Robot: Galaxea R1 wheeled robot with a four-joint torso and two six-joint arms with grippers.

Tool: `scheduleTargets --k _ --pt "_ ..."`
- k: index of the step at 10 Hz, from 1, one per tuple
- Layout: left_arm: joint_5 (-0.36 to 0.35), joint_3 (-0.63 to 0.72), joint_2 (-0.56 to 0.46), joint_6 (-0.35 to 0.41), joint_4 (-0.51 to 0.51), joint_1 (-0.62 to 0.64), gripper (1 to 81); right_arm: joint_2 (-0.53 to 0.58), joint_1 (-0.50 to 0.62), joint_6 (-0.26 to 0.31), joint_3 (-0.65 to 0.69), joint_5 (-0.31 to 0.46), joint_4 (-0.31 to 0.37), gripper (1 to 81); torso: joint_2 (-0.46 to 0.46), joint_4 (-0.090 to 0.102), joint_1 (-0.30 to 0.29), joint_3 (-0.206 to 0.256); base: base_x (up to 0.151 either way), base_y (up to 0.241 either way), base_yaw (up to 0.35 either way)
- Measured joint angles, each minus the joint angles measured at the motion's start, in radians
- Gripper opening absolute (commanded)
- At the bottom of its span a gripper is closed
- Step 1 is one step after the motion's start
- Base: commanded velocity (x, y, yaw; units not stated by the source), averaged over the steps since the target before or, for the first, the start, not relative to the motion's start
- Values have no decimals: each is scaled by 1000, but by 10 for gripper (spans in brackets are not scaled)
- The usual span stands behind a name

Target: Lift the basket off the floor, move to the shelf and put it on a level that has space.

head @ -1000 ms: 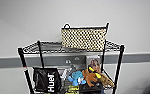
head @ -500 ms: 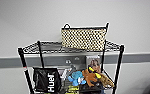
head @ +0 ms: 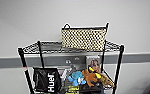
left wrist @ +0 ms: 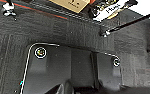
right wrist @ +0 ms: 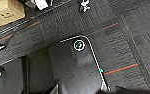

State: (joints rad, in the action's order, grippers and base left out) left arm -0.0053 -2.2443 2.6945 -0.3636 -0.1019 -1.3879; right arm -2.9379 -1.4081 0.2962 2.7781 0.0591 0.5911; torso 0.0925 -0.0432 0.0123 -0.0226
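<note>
From my head camera, the rectangular woven basket with its cream-and-dark checkered weave and dark rim (head: 83, 38) stands upright on the topmost black wire-grid level (head: 47, 47) of the tall black metal wire shelf (head: 119, 65), toward the right half and close to the far posts. I judge that spot sensible: the top tier was the one with room, and the left half of it remains bare wire. The tier below is crowded, with a black bag printed with white letters (head: 46, 80) on the left, a small blue plush toy (head: 76, 77) in the middle and an orange-brown plush toy (head: 91, 76) to its right, with a boxed item (head: 93, 62) standing behind them. A pale wall with a grey rail (head: 6, 62) runs behind the rack.

From my left wrist, I look down on the dark charcoal carpet-tile floor (left wrist: 13, 50), with a tan cardboard box (left wrist: 71, 4) and one of the rack's feet (left wrist: 104, 32) at the far side. I cannot tell whether my left hand is spread or pressed together; nothing of the basket is near it.

From my right wrist, the same striped carpet lies below, crossed by thin orange lines (right wrist: 121, 68), with another cardboard box (right wrist: 7, 12) and a small caster wheel (right wrist: 84, 5) beyond. My right hand's state I cannot tell either. The placing looks done to me.
</note>
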Motion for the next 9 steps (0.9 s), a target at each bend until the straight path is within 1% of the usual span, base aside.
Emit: scheduleTargets --k 2,4,6,9 --pt "2 -91 44 0 -14 -9 811 -54 -50 8 13 -86 0 811 0 0 0 0 0 0 0" --pt "-1 -189 109 0 -35 -15 811 -72 -97 10 17 -118 0 811 0 0 0 0 0 0 0" --pt "-1 -271 176 0 -55 -40 811 -81 -101 11 29 -168 0 811 0 0 -1 0 0 0 0" --pt "-3 -388 245 0 -66 -53 811 -122 -127 11 30 -175 -15 811 1 0 -1 1 0 0 0"
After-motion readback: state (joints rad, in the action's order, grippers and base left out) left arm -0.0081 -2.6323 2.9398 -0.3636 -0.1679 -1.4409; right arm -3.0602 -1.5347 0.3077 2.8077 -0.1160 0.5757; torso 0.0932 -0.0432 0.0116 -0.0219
